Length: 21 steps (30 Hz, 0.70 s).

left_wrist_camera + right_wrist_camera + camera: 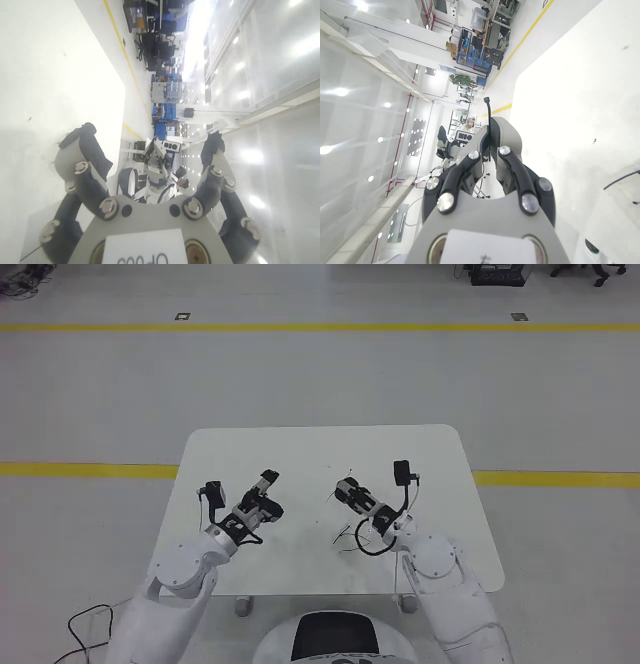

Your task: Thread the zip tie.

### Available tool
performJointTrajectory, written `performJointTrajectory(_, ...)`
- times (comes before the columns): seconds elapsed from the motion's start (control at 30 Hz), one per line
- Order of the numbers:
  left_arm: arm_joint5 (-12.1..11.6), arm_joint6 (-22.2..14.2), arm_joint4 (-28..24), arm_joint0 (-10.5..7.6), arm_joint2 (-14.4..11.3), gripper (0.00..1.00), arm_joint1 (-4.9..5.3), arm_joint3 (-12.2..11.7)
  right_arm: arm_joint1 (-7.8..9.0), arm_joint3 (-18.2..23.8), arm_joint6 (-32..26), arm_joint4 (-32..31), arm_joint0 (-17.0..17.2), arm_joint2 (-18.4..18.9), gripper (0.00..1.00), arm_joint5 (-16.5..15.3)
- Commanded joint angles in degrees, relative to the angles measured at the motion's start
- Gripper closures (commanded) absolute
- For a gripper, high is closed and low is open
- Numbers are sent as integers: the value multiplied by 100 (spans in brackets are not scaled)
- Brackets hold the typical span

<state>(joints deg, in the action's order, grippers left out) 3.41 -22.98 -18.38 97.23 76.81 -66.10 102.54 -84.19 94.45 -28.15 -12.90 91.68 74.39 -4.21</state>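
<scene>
Right pincer pinches zip tie; black strands litter table.

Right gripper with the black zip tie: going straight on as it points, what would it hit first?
Probably nothing: the right gripper, shut on the zip tie, aims across the table toward its far edge, passing clear of the left gripper, though depth is unclear.

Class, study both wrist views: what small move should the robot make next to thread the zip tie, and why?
Probably move the left gripper toward the right gripper. The right jaws are shut on the zip tie, head end sticking out, while the left jaws stand open and empty.
</scene>
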Motion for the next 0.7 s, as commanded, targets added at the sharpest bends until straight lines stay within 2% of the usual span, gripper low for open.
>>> performJointTrajectory(0.0,5,-62,62,-105,-228,0,-17,-83,8,-100,7,73,-72,-16,100,-82)
performJointTrajectory(0.13,-87,-63,66,-225,-489,0,-47,-177,16,-303,61,237,-203,-68,100,-222)
performJointTrajectory(0.2,-125,-3,94,-234,-490,0,-48,-190,31,-276,265,21,-219,-77,100,-230)
performJointTrajectory(0.47,-139,-43,134,-254,-529,0,-47,-189,31,-276,265,21,-219,-77,100,-230)
performJointTrajectory(0.6,-338,-393,770,-318,-689,0,-5,-159,35,-386,300,202,-240,-122,100,-212)
performJointTrajectory(0.67,-480,-521,1287,-357,-799,0,21,-157,38,-485,278,427,-268,-118,100,-220)
